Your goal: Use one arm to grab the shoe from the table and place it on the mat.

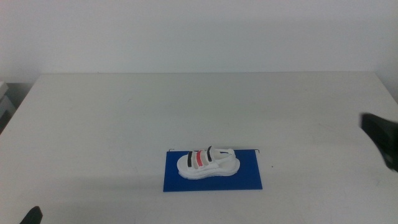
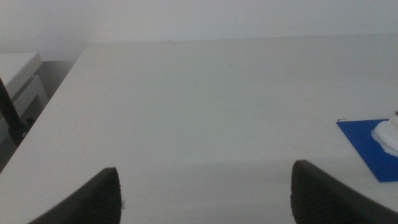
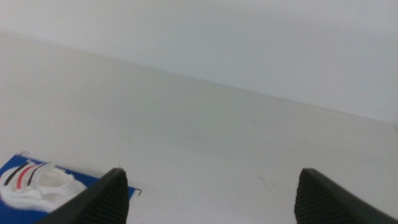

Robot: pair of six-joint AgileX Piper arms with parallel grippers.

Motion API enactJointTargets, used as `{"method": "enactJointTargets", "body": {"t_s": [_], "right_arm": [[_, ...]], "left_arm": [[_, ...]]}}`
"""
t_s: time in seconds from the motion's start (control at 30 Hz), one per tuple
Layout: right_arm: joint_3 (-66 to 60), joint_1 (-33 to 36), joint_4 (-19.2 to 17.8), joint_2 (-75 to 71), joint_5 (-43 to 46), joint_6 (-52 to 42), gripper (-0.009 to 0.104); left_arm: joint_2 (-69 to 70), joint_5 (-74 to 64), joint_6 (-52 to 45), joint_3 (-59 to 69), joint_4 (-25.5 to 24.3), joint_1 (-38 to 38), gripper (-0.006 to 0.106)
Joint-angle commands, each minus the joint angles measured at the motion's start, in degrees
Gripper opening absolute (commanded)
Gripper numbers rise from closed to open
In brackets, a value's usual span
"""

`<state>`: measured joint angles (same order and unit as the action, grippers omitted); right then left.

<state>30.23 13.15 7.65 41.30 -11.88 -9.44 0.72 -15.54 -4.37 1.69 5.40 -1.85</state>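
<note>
The white shoe [image 1: 208, 163] with two black straps and one red strap lies on its sole on the dark blue mat [image 1: 212, 179] near the front middle of the white table [image 1: 124, 118]. No gripper touches it. My right gripper [image 1: 382, 138] is at the right edge of the middle view, well away from the shoe, open and empty. Its wrist view shows the shoe [image 3: 34, 185] on the mat [image 3: 12, 168]. My left gripper [image 1: 31, 216] waits at the bottom left corner, open. Its wrist view shows a mat corner [image 2: 367, 146] and a bit of the shoe [image 2: 388, 134].
A white wall rises behind the table's far edge. A pale cabinet [image 2: 18, 81] stands beyond the table's left edge. A thin dark wire [image 1: 249, 149] lies along the mat's far edge.
</note>
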Motion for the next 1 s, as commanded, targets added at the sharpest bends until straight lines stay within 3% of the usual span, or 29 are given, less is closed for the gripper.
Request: {"method": "enactJointTargets", "body": {"t_s": [0.0,0.37,0.97], "right_arm": [[-3.2,-1.8,-1.8,-5.5,7.0,3.1,0.082],[-15.4,-7.2,-10.4,-23.3,6.7,9.0,0.082],[-31.9,-7.2,-8.7,-43.1,5.9,9.0,0.082]], "left_arm": [[0.8,4.6,0.3,0.4,0.4,-0.3,0.094],[0.8,4.6,0.3,0.4,0.4,-0.3,0.094],[0.8,4.6,0.3,0.4,0.4,-0.3,0.094]]}}
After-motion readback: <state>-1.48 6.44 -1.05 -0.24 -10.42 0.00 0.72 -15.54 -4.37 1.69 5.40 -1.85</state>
